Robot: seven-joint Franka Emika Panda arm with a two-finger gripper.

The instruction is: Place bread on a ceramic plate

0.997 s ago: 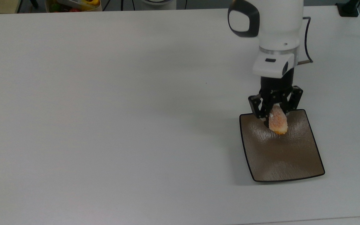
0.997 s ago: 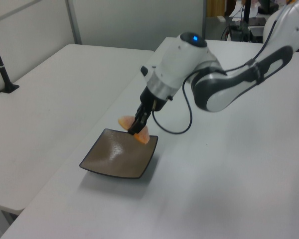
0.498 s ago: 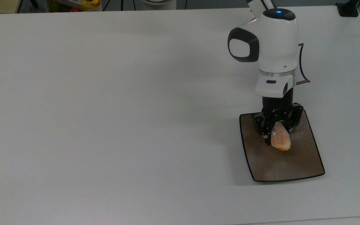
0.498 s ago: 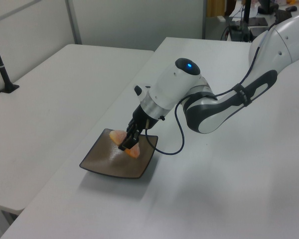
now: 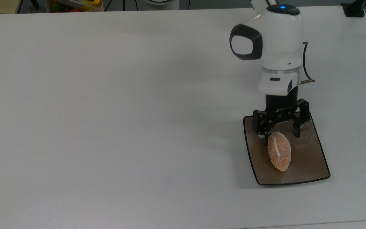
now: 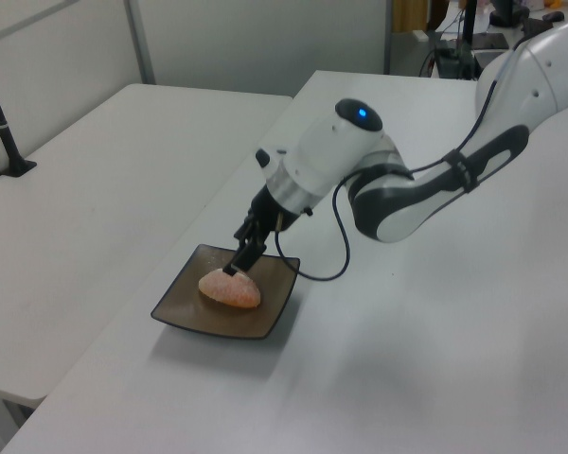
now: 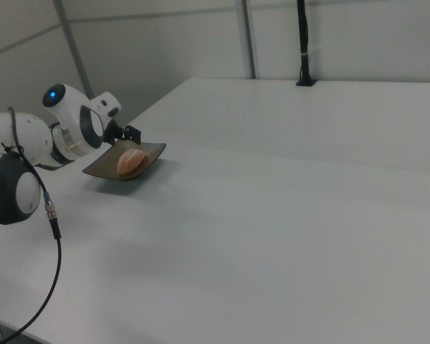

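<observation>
1. Top view: the bread [image 5: 279,151] lies flat on the ceramic plate [image 5: 310,159], long axis running roughly up and down the frame, white stripe facing up. The plate sits on the white counter [image 5: 106,111] near the top view's right side. The pincer [image 5: 280,135] hangs over the plate's far half, fingers spread wide and not gripping anything. One fingertip [image 5: 296,133] is clearly apart from the bread; the other is just beside the roll's upper end, and I can't tell if it's touching. There's a bin of colourful stuff [image 5: 75,4] at the top edge.

2. Left view: same deal, the bread [image 6: 230,288] rests in the middle of the plate [image 6: 180,301]. The pincer [image 6: 239,265] points down at the roll's far end, right up against it or nearly so. A black cable [image 6: 336,248] loops off the wrist.

3. Right view: the plate [image 7: 100,169] sits at the right view's left with the bread [image 7: 131,162] on it. The pincer [image 7: 131,134] is released, just above the plate's back edge. A black post [image 7: 303,43] stands at the counter's far end.
</observation>
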